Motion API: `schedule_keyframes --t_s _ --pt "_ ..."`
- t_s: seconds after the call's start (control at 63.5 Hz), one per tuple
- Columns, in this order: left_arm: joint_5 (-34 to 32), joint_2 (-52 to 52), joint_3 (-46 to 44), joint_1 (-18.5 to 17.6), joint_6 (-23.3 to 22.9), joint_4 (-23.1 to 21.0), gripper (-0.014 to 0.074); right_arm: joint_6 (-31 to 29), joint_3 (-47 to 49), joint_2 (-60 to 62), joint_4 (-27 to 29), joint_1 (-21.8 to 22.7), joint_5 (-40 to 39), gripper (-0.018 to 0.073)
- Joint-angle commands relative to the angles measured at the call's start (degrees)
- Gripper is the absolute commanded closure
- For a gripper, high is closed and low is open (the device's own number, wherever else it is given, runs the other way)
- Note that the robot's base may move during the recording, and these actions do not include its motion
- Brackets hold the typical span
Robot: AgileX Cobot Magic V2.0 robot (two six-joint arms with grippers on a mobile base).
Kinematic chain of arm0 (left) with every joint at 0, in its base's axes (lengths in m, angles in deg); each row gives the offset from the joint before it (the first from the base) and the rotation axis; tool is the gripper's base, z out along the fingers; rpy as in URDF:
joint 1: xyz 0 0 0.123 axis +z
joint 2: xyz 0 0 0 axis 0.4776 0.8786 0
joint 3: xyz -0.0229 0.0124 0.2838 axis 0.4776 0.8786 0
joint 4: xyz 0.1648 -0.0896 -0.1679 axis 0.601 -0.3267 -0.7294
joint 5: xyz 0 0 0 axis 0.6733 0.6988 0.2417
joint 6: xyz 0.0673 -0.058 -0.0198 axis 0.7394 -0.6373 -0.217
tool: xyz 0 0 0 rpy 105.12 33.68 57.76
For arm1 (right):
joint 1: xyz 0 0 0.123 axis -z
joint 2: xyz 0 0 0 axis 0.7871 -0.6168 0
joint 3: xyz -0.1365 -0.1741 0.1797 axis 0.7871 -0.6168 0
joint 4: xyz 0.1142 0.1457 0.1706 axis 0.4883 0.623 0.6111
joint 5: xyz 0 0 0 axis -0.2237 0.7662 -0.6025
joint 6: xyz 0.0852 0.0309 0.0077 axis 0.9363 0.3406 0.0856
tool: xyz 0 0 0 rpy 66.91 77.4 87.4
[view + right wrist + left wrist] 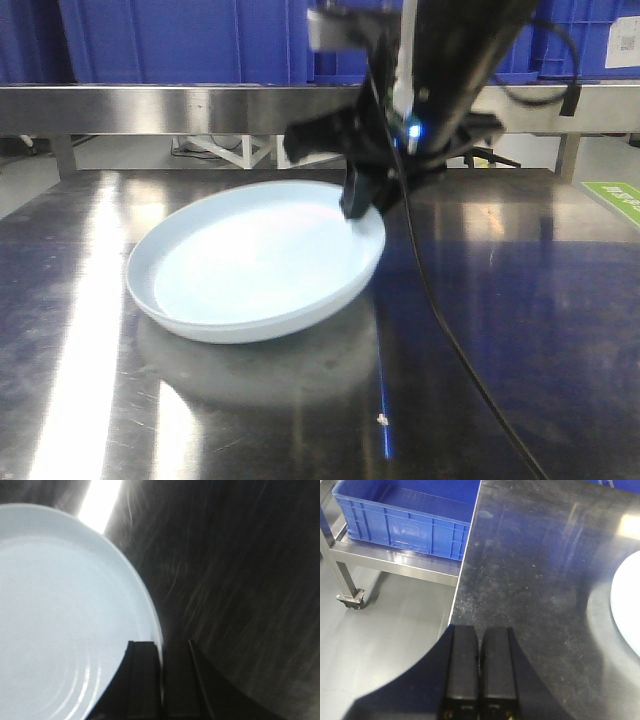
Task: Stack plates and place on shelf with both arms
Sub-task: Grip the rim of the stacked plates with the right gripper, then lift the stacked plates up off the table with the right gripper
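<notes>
Plate [250, 265] sits centre-left on the steel table [520, 300]; my right gripper [161, 647] pinches its rim, my left gripper [480, 630] hangs over the table's left edge, jaws pressed together.

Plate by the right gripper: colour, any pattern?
Pale bluish-white, glossy and plain, no pattern on the plate. It shows best in the exterior front-facing view.

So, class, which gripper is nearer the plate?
Right. The right gripper has its jaws shut on the rim of the plate; the left gripper hangs shut over the table edge, clear of it.
</notes>
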Motion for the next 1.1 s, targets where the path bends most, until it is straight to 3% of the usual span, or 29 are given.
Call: schedule_keyframes --t_s 0.0,0.346,0.771,1.086 --pt "-4.1 0.1 -1.6 0.2 -0.4 0.2 0.0507 -0.6 2.5 6.8 -1.7 0.1 -3.5 0.0502" --pt "-4.1 0.1 -1.6 0.2 -0.4 0.2 0.0507 -0.6 1.1 23.4 -6.2 1.9 -3.1 0.0502" --pt "-4.1 0.1 -1.6 0.2 -0.4 0.2 0.0507 -0.6 -20.2 48.9 -6.2 16.9 -6.3 0.0502" --pt "-4.1 0.1 -1.6 0.2 -0.4 0.2 0.0507 -0.6 -33.7 64.4 -6.1 23.0 -6.5 0.0502"
